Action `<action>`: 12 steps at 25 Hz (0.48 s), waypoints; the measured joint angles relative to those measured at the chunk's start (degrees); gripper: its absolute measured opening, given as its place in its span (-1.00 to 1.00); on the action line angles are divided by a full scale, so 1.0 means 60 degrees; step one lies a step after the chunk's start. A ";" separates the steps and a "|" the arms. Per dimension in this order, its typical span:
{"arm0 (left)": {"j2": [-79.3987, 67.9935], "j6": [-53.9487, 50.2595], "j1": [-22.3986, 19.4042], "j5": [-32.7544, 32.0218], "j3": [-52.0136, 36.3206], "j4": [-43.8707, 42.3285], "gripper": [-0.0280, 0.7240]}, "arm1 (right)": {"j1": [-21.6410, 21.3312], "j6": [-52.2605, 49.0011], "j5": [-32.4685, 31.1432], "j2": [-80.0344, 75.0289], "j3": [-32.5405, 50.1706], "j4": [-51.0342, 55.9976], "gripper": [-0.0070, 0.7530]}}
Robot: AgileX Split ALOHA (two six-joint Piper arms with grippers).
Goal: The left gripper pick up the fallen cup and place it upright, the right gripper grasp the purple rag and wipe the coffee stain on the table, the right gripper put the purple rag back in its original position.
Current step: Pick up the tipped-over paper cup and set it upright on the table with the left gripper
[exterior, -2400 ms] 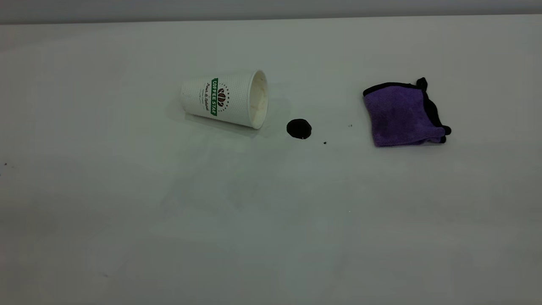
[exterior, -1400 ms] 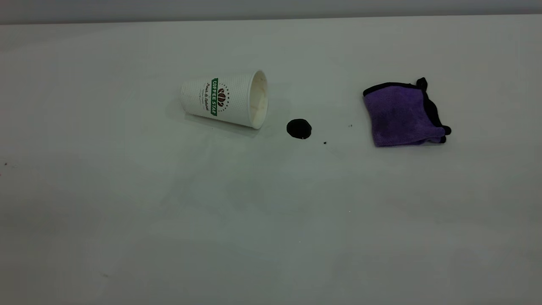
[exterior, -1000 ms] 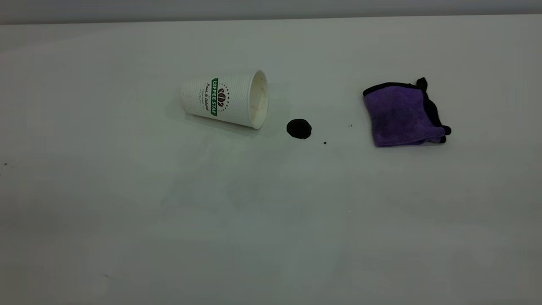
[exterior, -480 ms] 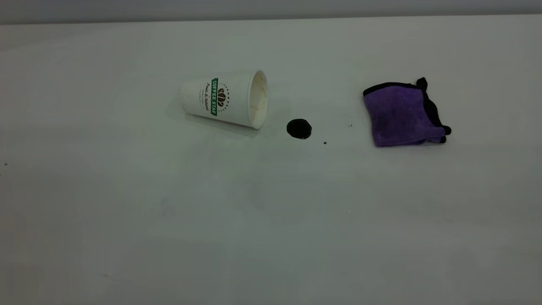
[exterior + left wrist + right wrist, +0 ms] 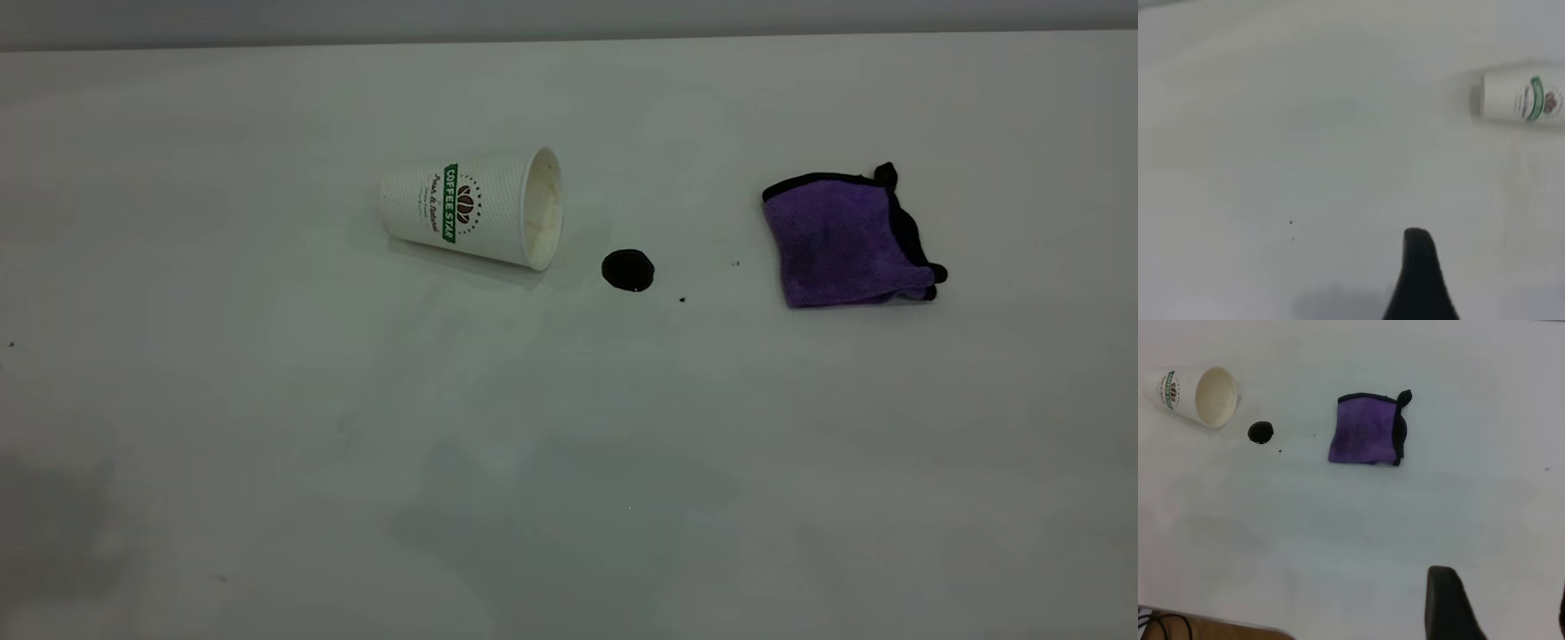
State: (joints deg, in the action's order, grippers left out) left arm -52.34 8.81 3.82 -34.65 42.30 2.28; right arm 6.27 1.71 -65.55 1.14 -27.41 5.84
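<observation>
The fallen cup (image 5: 471, 209) lies on its side on the surface (image 5: 267, 400), mouth toward 3 o'clock. The coffee stain (image 5: 628, 270) is near the mouth, at 4 o'clock. The purple rag (image 5: 840, 242) lies at 3 o'clock from the stain, apart. The right hand (image 5: 1501, 593) is spread apart over bare surface. The left hand (image 5: 1418, 273) is empty; whether it is open or closed cannot be told.
</observation>
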 joint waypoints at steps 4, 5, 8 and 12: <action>-0.1920 0.0421 0.0466 0.0903 0.0372 0.0013 0.65 | 0.0000 0.0000 0.0000 0.0000 0.0000 0.0000 0.17; -0.2357 0.0421 0.0674 0.1118 0.0503 0.0022 0.65 | 0.0000 0.0000 0.0000 0.0000 0.0000 0.0000 0.17; -0.3988 0.0421 0.1542 0.1440 0.1048 -0.0078 0.65 | 0.0000 0.0000 0.0000 0.0000 0.0000 0.0000 0.17; -0.5950 -0.0027 0.2813 0.1752 0.2048 -0.0728 0.65 | 0.0000 0.0000 0.0000 0.0000 0.0000 0.0000 0.17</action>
State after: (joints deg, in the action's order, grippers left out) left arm -88.04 8.65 20.70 -24.14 54.59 -2.09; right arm 6.27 1.71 -65.55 1.14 -27.41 5.84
